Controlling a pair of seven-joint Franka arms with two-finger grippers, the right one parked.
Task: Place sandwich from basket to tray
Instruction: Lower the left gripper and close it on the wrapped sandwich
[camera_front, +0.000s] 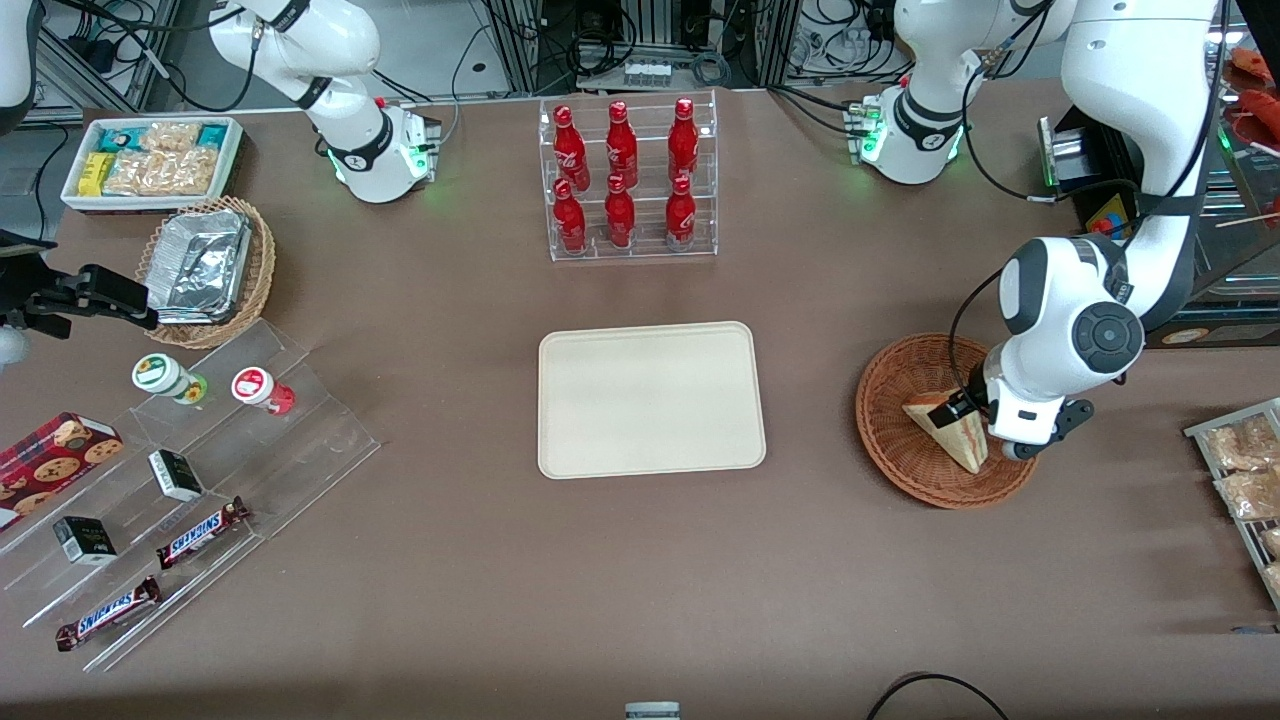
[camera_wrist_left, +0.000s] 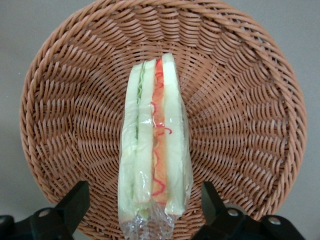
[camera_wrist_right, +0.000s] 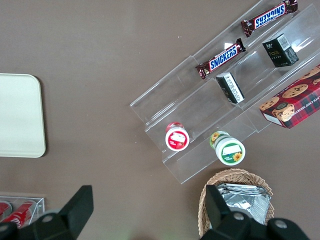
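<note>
- We see a brown table (camera_front: 640, 580) with cables and equipment racks along its farthest edge
- The basket (camera_front: 885, 415) sits toward the working arm's end of the table, and the sandwich (camera_front: 950, 428) lies inside it, a wrapped wedge with its red, orange and green layers facing up at the wrist camera
- The gripper (camera_front: 962, 412) hangs low over the basket, right at the sandwich; in the wrist view its two fingers (camera_wrist_left: 75, 202) stand spread on either side of the wedge with wicker showing between each finger and the bread, so we read them as open and not clamping anything
- The tray (camera_front: 650, 400) lies flat at the middle of the table, well apart from the basket, with nothing on it
- A clear rack of red bottles (camera_front: 625, 175) stands farther from the front camera than the tray
- Toward the parked arm's end we see a lighter basket of foil (camera_front: 205, 265), a white bin of snacks (camera_front: 150, 160) and a clear stepped stand with Snickers bars (camera_front: 200, 535)
</note>
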